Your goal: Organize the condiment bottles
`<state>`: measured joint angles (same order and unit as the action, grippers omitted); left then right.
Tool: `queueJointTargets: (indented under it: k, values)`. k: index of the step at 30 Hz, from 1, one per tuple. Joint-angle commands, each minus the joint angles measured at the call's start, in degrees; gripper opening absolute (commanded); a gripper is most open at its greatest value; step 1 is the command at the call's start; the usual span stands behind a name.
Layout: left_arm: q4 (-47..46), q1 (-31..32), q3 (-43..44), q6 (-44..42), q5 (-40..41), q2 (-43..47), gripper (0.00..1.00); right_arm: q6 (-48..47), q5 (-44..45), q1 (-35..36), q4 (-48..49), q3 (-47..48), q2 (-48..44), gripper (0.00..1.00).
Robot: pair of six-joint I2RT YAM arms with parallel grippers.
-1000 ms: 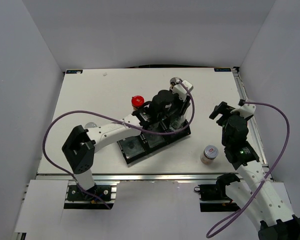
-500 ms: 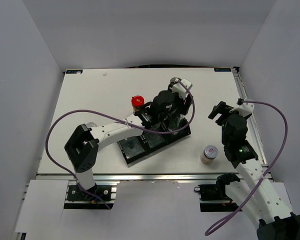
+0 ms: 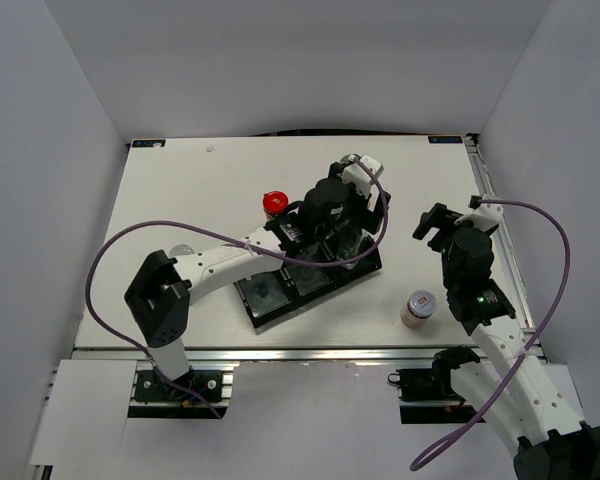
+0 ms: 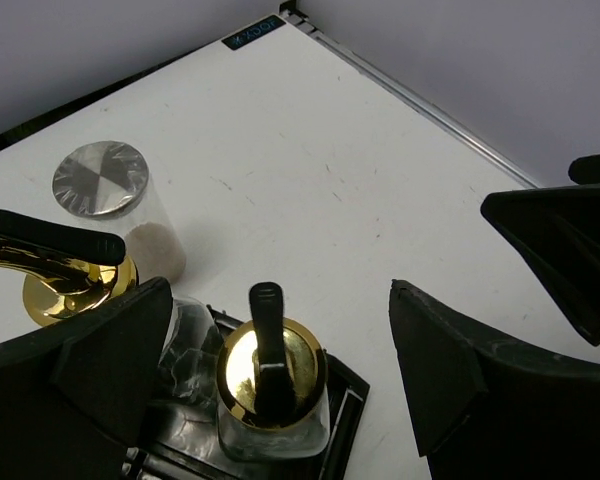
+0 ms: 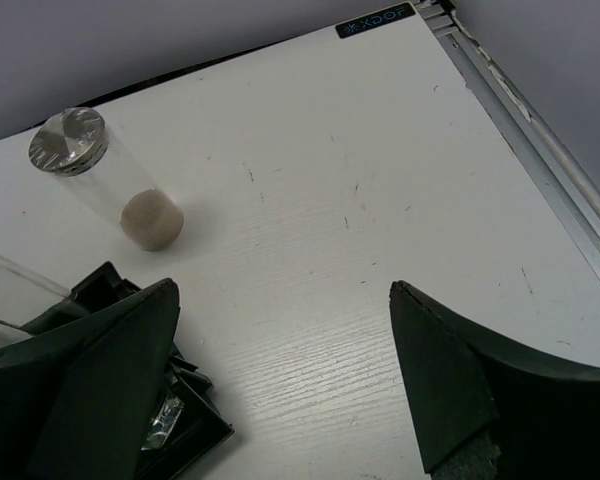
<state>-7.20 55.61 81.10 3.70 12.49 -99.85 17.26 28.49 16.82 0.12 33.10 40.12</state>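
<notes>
My left gripper (image 3: pixel 348 225) hangs open over the right end of the black tray (image 3: pixel 265 295). In the left wrist view a clear glass bottle with a gold spout (image 4: pixel 270 375) stands in the tray (image 4: pixel 345 400) between the spread fingers (image 4: pixel 450 370), touching neither. A second gold-spouted bottle (image 4: pixel 65 285) stands just left of it, and a silver-capped shaker (image 4: pixel 105 190) stands on the table beyond. A red-lidded jar (image 3: pixel 273 203) is behind the tray. Another shaker (image 3: pixel 418 308) sits at front right. My right gripper (image 3: pixel 442 222) is open over bare table (image 5: pixel 310 250), holding nothing.
The right wrist view shows the silver-capped shaker (image 5: pixel 90 170) at the upper left and the tray's corner (image 5: pixel 195 425) by the left finger. A small pale cap (image 3: pixel 183 248) peeks out behind the left arm. The metal table rail (image 3: pixel 495 215) runs along the right.
My left gripper has gone from partly closed to wide open, letting go of the gold-spouted bottle, which now stands in the tray. The right arm has barely shifted.
</notes>
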Motion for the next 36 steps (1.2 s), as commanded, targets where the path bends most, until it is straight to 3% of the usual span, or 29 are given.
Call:
queueJointTargets:
  k: [1,13,19,22,25,30,36]
  values:
    - [4.91,0.02,4.50,0.60,-2.29,5.98,0.98,-1.35,-2.56,-0.38,1.47,2.05,-0.66,0.89]
    - [9.84,0.02,-1.72,2.97,-2.39,18.10,0.98,-3.19,-6.34,-0.38,-0.03,4.77,1.10,0.89]
    - [6.16,0.02,-15.96,6.31,15.34,29.88,0.98,-2.15,-5.99,-0.47,-3.89,9.43,6.81,0.90]
    - [4.48,-0.24,-21.68,7.10,26.92,33.49,0.98,-1.52,-5.46,-1.26,-3.29,13.73,12.95,0.89]
    - [4.92,-3.31,-24.84,7.90,31.44,34.02,0.98,-3.10,-14.73,-4.33,-1.36,19.88,21.47,0.89]
    - [3.69,-18.30,-27.57,12.90,24.88,32.09,0.98,-5.56,-23.90,-5.04,0.58,35.66,39.05,0.89]
    - [-1.24,-24.14,-31.44,12.91,19.86,32.00,0.98,-8.02,-35.78,-4.95,-1.87,51.25,55.93,0.89]
